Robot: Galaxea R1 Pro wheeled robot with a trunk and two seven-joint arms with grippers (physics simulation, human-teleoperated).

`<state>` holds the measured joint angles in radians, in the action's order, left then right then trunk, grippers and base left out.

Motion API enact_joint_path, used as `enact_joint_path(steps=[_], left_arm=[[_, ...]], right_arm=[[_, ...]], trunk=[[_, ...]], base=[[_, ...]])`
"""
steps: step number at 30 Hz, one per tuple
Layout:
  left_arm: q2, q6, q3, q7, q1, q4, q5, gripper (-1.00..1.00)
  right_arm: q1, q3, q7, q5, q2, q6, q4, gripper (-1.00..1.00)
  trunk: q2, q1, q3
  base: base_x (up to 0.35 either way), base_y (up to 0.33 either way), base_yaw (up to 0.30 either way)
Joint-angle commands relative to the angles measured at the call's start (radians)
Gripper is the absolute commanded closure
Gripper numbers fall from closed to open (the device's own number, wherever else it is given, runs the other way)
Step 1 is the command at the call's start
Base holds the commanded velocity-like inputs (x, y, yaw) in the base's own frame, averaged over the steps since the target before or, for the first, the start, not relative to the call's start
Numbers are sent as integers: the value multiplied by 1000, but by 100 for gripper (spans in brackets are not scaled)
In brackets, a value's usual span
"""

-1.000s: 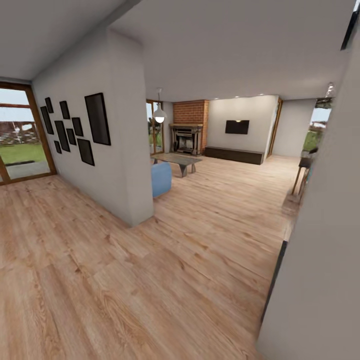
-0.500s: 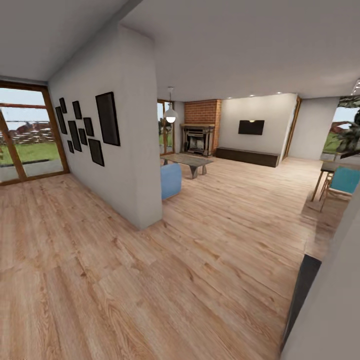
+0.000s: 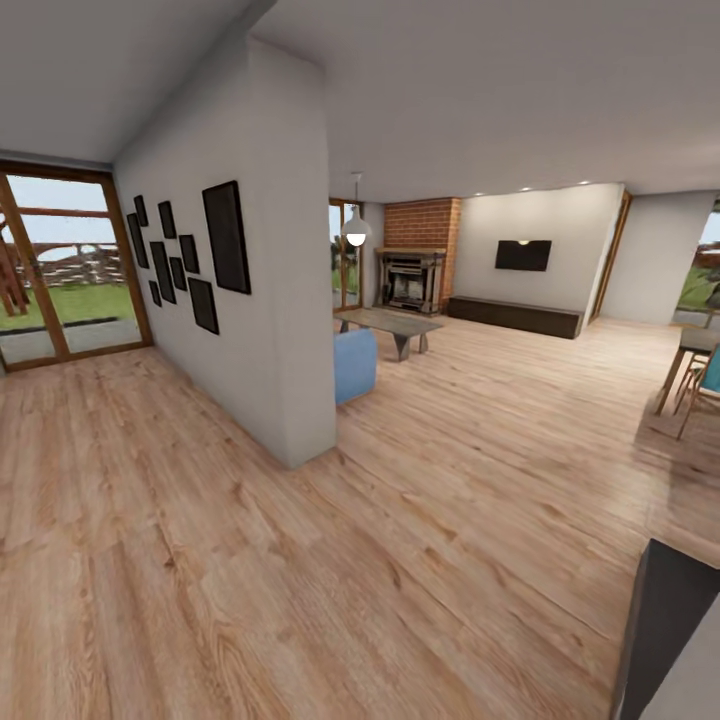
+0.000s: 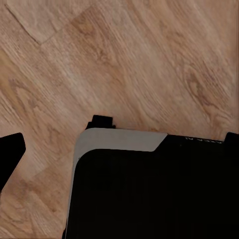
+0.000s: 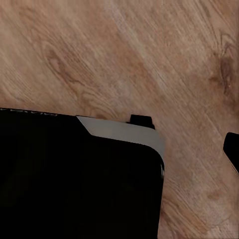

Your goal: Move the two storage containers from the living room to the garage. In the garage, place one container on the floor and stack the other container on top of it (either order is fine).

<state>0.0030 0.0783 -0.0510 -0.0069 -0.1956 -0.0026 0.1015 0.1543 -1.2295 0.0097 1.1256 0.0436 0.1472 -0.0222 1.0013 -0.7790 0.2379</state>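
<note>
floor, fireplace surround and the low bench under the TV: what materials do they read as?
Floor: light wood planks, matte, with visible grain and seams. Fireplace surround: red brick, going by colour and faint coursing. Bench: dark, probably stained wood, though too distant to confirm grain.

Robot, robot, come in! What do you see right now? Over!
Living room ahead: brick fireplace, black TV, long dark bench. Wood plank floor under both wrists, gripper states unclear. Partition wall ahead left, open floor to its right.
</note>
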Motion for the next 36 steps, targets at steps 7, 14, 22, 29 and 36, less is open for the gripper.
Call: enact_joint_path(steps=[7,14,22,29,36], left_arm=[[0,3,-4,-1,-1,1,7,-100],[0,3,-4,-1,-1,1,6,-100],[0,3,-4,-1,-1,1,6,-100],[-1,3,-4,-1,-1,1,7,-100],[-1,3,-4,-1,-1,1,6,-100]], right_arm=[[1,-8,1,8,1,3,-2,-100],[1,-7,1,8,1,3,-2,-100],[1,-8,1,7,0,3,-2,-100],[1,-8,1,7,-1,5,-2,-100],[1,-7,1,6,-1,5,-2,-100]], trunk=[[1,-1,1],[1,-1,1],[1,-1,1],[1,-1,1],[1,-1,1]], base=[[323,0,0],[323,0,0],[323,0,0],[323,0,0],[323,0,0]])
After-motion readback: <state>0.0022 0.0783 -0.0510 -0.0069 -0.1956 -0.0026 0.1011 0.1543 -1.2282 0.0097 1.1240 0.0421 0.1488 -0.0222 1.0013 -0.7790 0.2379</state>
